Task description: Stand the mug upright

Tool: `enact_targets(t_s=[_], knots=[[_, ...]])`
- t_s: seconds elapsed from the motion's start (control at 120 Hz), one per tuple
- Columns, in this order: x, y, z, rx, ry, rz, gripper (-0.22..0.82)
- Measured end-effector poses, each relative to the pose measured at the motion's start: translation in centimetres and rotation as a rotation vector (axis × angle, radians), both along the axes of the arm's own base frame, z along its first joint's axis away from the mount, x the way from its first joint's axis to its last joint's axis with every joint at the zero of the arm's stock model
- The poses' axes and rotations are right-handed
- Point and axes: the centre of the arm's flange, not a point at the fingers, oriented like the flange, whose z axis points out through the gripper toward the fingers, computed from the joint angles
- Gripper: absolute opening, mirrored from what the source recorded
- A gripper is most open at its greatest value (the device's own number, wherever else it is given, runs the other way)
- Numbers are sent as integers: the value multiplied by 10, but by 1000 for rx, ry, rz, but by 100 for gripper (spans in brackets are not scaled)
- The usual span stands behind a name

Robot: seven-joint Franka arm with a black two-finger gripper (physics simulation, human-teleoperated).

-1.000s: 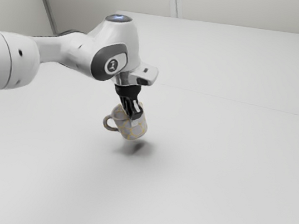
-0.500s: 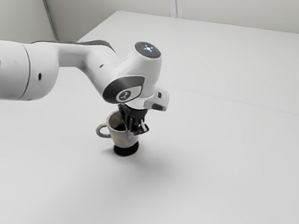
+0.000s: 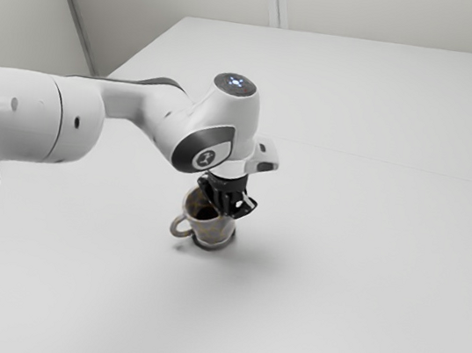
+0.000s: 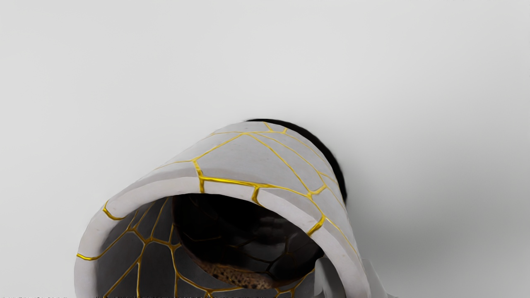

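Low over the bench (image 3: 329,324), there is open room beyond the mug (image 3: 215,230) toward the exterior view's right. The handle (image 3: 179,226) juts toward that view's left, and the arm (image 3: 216,129) blocks the way from above.

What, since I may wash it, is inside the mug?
The mug holds dark liquid with speckled brown froth at one edge, plus one fingertip; the liquid covers the bottom.
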Motion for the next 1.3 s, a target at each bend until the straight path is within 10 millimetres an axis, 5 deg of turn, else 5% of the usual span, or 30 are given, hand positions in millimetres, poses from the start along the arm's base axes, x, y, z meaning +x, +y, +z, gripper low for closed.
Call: enact_targets(t_s=[0.192,0.558,0.658,0.775,0.908,1.008,1.133,1.3], knots=[[1,-1,0,-33,-10,73,-15],[0,-3,6,-62,-27,140,25],[4,1,33,-83,-65,146,32],[27,12,86,-130,-123,141,42],[57,64,165,-228,-181,178,51],[50,83,209,-252,-183,132,54],[39,92,218,-245,-123,56,57],[58,108,228,-233,-76,-4,59]])
